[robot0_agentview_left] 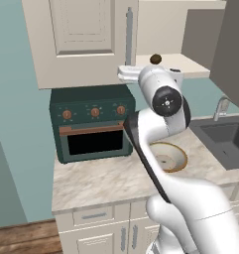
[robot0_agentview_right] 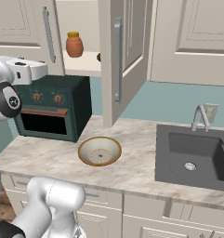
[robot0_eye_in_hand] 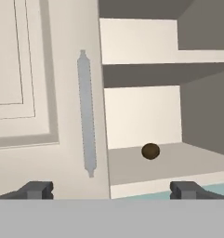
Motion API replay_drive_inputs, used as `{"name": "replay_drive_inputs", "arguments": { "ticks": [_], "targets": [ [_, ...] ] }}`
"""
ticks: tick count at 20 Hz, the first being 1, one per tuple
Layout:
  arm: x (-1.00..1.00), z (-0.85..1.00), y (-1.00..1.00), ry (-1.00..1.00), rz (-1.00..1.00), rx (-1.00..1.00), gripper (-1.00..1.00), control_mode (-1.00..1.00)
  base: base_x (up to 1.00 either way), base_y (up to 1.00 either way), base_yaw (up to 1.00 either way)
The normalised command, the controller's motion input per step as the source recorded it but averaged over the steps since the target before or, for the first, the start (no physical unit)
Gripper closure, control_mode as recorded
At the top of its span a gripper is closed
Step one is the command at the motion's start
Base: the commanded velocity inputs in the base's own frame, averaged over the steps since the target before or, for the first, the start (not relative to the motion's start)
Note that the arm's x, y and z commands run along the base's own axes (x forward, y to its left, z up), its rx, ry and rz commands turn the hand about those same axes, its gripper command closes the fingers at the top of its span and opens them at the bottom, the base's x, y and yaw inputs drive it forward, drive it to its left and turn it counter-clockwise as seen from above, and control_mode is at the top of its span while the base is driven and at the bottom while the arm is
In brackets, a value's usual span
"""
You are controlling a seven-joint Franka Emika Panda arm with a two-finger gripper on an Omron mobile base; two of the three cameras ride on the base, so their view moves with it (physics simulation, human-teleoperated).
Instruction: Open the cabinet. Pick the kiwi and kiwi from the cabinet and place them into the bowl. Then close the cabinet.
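The gripper (robot0_eye_in_hand: 111, 189) is wide apart, holding nothing. One kiwi (robot0_eye_in_hand: 150, 151) sits on the cabinet (robot0_eye_in_hand: 146, 162) shelf — round, so a bump from the gripper could roll it off, missing the bowl (robot0_agentview_right: 99, 151).

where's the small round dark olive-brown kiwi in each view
Left base view: small round dark olive-brown kiwi on the cabinet shelf, above the arm.
Right base view: hidden, or just a dark sliver at the open door's edge; cannot tell.
Hand view: kiwi on the lower shelf, centre-right.
Shared landmark: long grey bar handle.
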Motion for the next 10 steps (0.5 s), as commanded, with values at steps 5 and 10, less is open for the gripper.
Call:
{"name": "replay_drive_inputs", "arguments": {
  "ticks": [5, 10],
  "targets": [
    [0.04, 0.00, 0.01, -0.09, 0.07, 0.00, -1.00, -1.00, 0.00, 0.00, 0.00],
    [0.24, 0.00, 0.00, -0.04, 0.03, 0.00, -1.00, -1.00, 0.00, 0.00, 0.00]
  ]
}}
